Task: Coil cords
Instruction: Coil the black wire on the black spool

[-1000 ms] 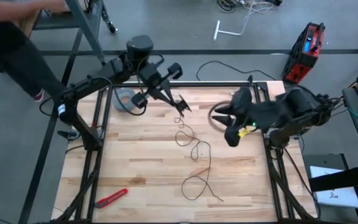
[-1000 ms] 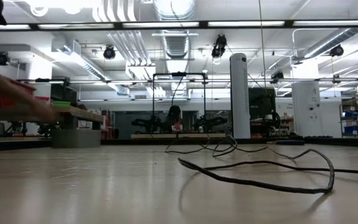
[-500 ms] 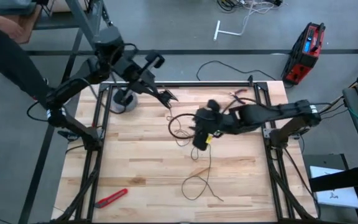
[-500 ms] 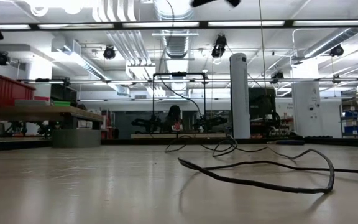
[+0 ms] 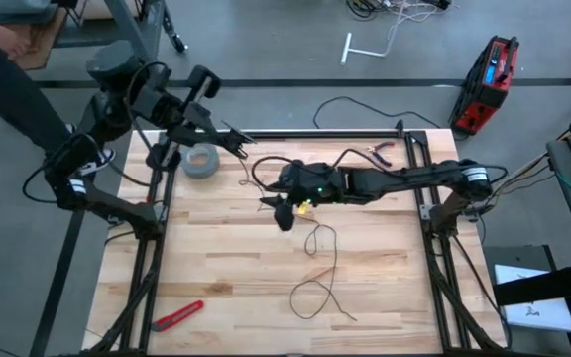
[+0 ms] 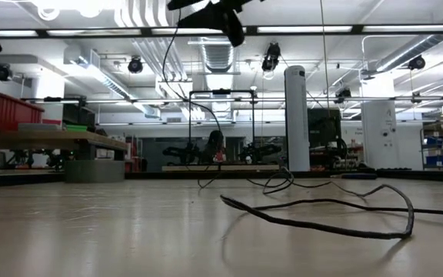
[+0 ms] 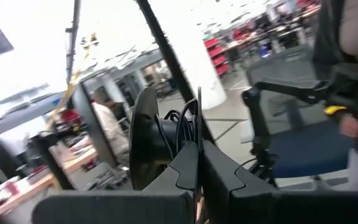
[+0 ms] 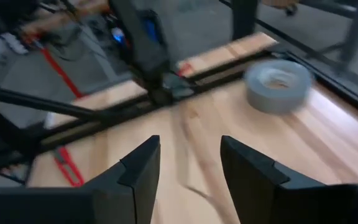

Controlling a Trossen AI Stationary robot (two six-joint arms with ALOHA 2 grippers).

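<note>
left pincer: closed on the black reel, raised over the worktop's far-left edge | right pincer: open, empty, mid-worktop | cord: loops trailing toward the near side | tape roll: far left

Parted right gripper above table

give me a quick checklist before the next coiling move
1. Reel held in left gripper: ok, fingers shut on it.
2. Cord lying loose on the table: ok, open loops.
3. Right gripper empty: ok, fingers apart, nothing between them.
4. Tape roll away from the cord: ok, near the far left corner.
5. Cord free of knots: cannot tell.
</note>
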